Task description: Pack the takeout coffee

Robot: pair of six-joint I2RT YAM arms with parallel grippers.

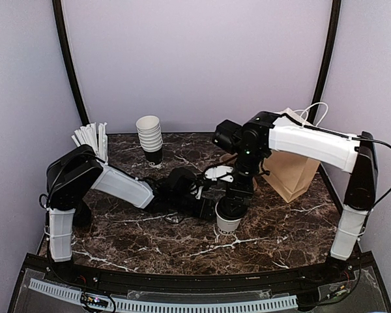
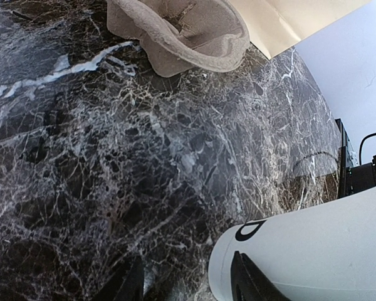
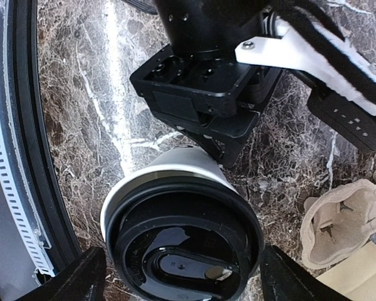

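One takeout coffee, a white paper cup with a black lid, stands upright on the marble table near the middle front. My right gripper hangs straight over it, open, its fingers flanking the lid with slim gaps on both sides. My left gripper lies low on the table at the cup's left side, open, with only marble between its fingers. Its right finger rests against the cup's white wall. The brown paper bag stands at the back right.
A beige pulp cup carrier lies on the table just left of the bag. A stack of lidless white cups stands at the back centre-left. A cup of white sticks stands at the back left. The table's front rim is near.
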